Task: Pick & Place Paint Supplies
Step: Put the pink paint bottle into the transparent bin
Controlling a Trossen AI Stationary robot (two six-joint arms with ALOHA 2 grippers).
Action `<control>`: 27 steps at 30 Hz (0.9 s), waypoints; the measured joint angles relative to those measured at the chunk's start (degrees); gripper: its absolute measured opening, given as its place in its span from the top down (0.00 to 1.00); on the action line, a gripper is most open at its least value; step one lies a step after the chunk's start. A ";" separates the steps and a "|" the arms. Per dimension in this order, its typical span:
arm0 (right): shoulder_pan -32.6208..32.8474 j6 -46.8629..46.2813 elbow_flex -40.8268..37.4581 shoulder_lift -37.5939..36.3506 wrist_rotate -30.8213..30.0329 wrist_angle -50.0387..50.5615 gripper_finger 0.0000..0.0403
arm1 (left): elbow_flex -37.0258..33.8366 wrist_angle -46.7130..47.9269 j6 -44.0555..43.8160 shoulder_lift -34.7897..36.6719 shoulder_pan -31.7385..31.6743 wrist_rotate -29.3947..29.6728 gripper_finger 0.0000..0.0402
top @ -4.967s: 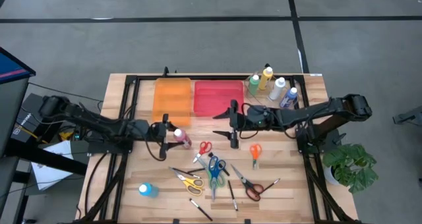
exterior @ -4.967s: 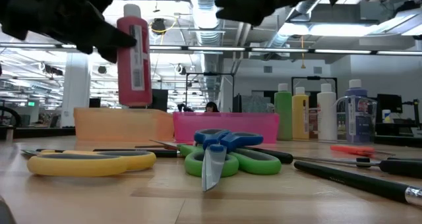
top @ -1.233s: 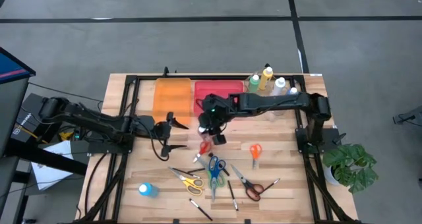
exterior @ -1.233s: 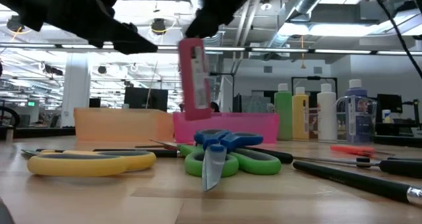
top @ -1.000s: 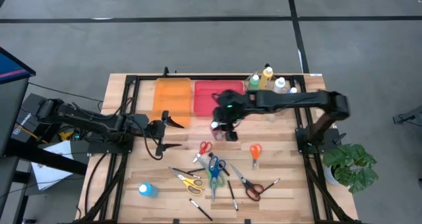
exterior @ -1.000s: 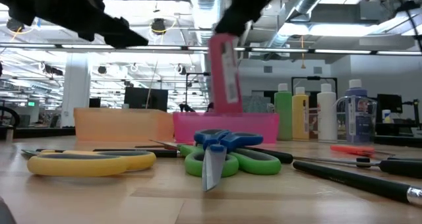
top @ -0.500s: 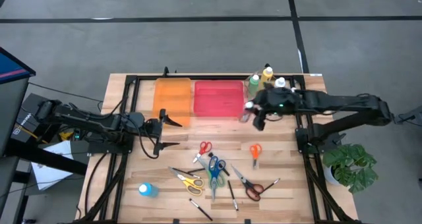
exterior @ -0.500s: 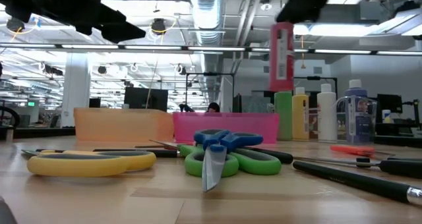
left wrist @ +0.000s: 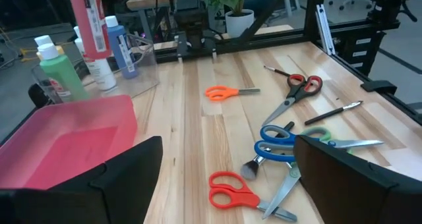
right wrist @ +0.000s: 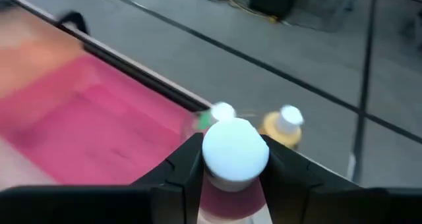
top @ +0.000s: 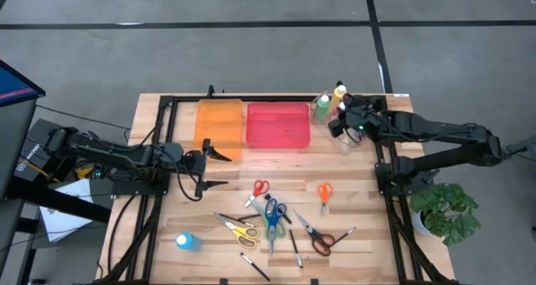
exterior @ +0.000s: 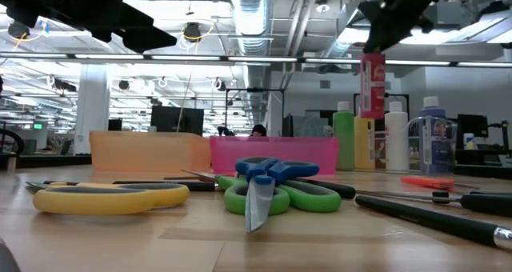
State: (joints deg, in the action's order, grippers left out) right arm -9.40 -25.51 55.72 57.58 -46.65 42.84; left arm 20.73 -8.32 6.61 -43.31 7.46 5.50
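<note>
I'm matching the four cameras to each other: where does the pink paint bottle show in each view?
High view: pink paint bottle hidden under the right gripper, by the bottle cluster.
Low view: pink paint bottle hangs upper right, above the standing bottles.
Left wrist view: far off, over the cluster.
Right wrist view: white cap between the fingers.
Shared landmark: green paint bottle.

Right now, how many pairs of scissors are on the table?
6, on the table's front half: red, orange, blue overlapping green, yellow, dark red. None seems hidden.
</note>
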 joint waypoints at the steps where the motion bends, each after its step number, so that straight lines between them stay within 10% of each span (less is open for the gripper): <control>1: -0.91 -0.06 -0.71 0.36 0.09 -0.10 0.70 | 0.00 -0.02 0.00 0.00 0.00 0.00 0.16; 27: -15.44 2.93 -17.51 3.67 15.79 -20.85 0.70 | 0.00 -0.07 -1.53 0.00 0.00 0.00 0.16</control>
State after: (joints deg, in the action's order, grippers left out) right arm -24.84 -22.58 38.21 61.25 -30.86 21.99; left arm 20.73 -8.39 5.08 -43.31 7.46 5.50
